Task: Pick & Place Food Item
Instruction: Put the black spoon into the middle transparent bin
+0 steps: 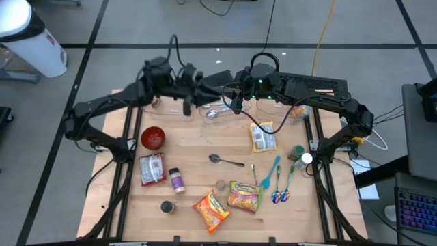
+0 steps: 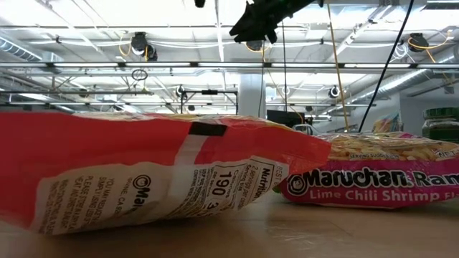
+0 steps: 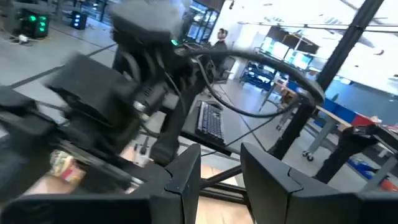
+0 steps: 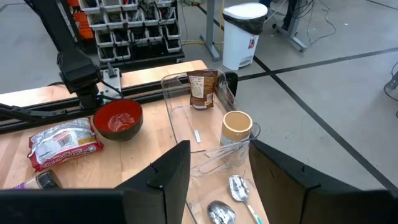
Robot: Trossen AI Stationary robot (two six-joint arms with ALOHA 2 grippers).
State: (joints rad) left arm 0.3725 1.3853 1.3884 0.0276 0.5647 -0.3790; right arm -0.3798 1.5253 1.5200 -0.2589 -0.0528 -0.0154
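1. My left tool (image 1: 193, 92) hangs over the far edge of the surface (image 1: 198, 147); its fingers (image 3: 186, 174) stand partly apart with nothing between them.
2. My right tool (image 1: 232, 102) hangs just beside it, above the clear tray (image 4: 186, 124), fingers (image 4: 168, 171) also partly apart and gripping nothing.
3. The food items lie untouched: an orange ramen packet (image 1: 210, 210) and a pink-banded ramen packet (image 1: 244, 196) at the near edge, close together.
4. A white-and-red bag (image 1: 151, 169) lies near the red bowl (image 1: 153, 137), on the left side.
5. A yellow-and-white packet (image 1: 263, 137) lies right of centre, below my right tool.
6. In the tray, a small brown pouch (image 4: 202, 89) stands behind a tan-lidded cup (image 4: 237, 126).
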